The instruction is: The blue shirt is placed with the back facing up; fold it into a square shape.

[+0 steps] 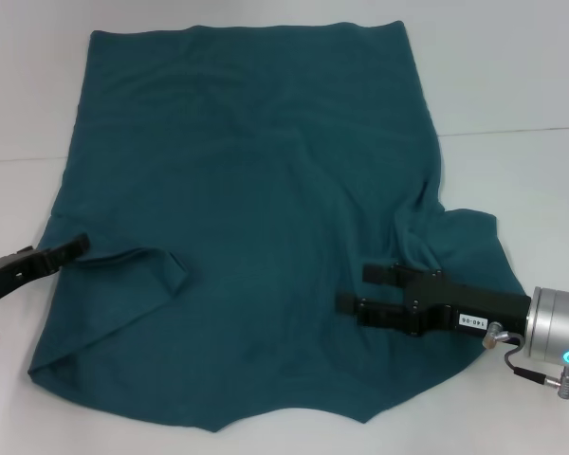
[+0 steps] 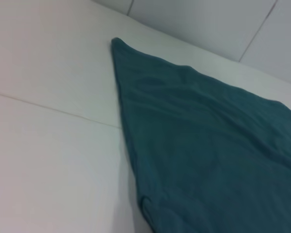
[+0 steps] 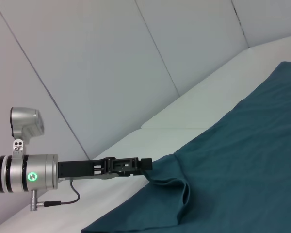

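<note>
Blue shirt (image 1: 256, 227) is spread flat across the middle of the white tabletop (image 1: 512, 76), hem toward the far edge, collar end toward the near edge. Plain side up, no print showing, so back-up as the task wants.

Left sleeve is already turned inward: there's a folded flap (image 1: 147, 270) on the cloth near the left edge. Right side isn't folded yet; the sleeve there is bunched and wrinkled toward the near right corner. My read: sleeves go in first to square off the outline, then the body gets folded.

Left gripper (image 1: 71, 248) comes in low and nearly horizontal from the left edge of the tabletop, tip right at the shirt's edge beside the flap. The right wrist view shows it (image 3: 145, 164) side-on with cloth drawn up into a ridge at the tip, but its jaws are open, not clenched on the shirt edge.

Right gripper (image 1: 372, 288) reaches in from the near right corner, forearm low, pointing toward the left edge. Its jaws are released, both fingers (image 1: 384, 273) parted and lying over the cloth next to the bunched right sleeve, nothing between them.

Likely next: the left gripper closes on the shirt's left edge. Risk: loose fabric drags the body along with it.
</note>
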`<state>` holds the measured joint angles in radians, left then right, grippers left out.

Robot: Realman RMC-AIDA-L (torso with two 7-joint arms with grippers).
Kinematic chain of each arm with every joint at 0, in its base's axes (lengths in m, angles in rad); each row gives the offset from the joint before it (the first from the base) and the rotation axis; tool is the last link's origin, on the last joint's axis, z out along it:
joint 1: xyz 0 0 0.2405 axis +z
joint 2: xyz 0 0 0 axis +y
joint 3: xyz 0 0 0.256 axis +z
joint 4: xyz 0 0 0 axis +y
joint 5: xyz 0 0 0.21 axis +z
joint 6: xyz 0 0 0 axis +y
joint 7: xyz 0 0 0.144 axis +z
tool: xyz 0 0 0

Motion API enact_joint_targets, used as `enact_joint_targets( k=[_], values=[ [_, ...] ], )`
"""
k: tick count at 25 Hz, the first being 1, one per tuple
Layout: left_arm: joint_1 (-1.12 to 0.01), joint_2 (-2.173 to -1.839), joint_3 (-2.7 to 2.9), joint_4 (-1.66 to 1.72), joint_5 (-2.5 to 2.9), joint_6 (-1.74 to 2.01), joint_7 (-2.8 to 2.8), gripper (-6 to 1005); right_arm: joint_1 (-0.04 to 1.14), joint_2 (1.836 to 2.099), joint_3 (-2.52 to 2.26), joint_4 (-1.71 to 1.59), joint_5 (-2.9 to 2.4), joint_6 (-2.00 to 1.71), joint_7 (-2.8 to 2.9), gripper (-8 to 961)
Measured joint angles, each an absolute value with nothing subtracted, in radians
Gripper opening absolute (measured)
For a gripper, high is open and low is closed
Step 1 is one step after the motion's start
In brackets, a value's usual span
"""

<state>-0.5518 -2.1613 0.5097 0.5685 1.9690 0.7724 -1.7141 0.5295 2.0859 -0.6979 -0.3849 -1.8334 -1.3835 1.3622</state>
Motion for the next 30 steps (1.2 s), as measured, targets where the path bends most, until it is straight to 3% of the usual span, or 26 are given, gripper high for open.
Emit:
enact_joint_targets(
  k=[10,16,27,30],
  values=[
    [-0.554,-2.163,0.573,0.573,1.972,0.761,-1.711,938,0.528,2.086,-0.696,-0.385,-1.833,-1.382,1.362,912],
    [-0.557,-2.163,0.578,0.575,1.989,0.757,-1.715,744,0.528,2.086,-0.696,-0.385,-1.833,-1.382,1.362,912],
    [-0.565,-2.162,0.578,0.578,1.990,0.756,-1.719,276,0.528,2.086,-0.696,-0.385,-1.833,-1.382,1.362,911],
    [-0.570,-2.161,0.578,0.581,1.990,0.758,-1.720,206,0.528,2.086,-0.696,-0.385,-1.833,-1.382,1.362,911]
  ],
)
